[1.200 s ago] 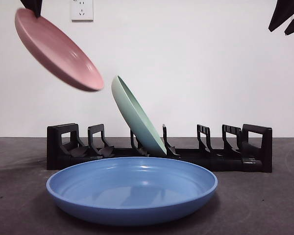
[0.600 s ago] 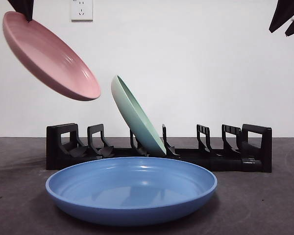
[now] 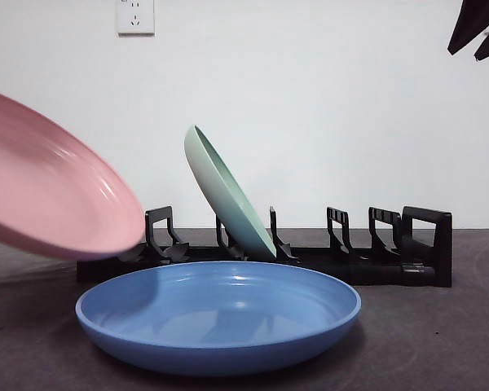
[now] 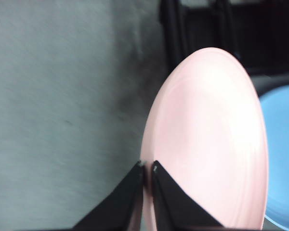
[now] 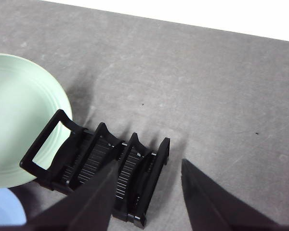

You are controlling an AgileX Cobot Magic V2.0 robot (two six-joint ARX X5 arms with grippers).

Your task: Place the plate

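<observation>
A pink plate [image 3: 53, 195] hangs tilted at the left of the front view, low and in front of the rack's left end. My left gripper [image 4: 147, 167] is shut on its rim; the plate [image 4: 212, 139] shows large in the left wrist view. A black slotted rack [image 3: 350, 252] holds a green plate [image 3: 226, 195] leaning in a middle slot; both show in the right wrist view, rack [image 5: 101, 168] and green plate [image 5: 19, 120]. My right gripper [image 5: 147, 168] is open and empty, high above the rack's right end, a dark tip [image 3: 477, 28] in the front view.
A large blue plate [image 3: 218, 314] lies flat on the dark table in front of the rack; it also shows in the left wrist view [image 4: 282, 154]. A wall socket [image 3: 135, 16] is on the white wall behind.
The pink plate has dropped and come nearer the camera, from high at the top left down to rack height at the left. The right arm has not moved.
</observation>
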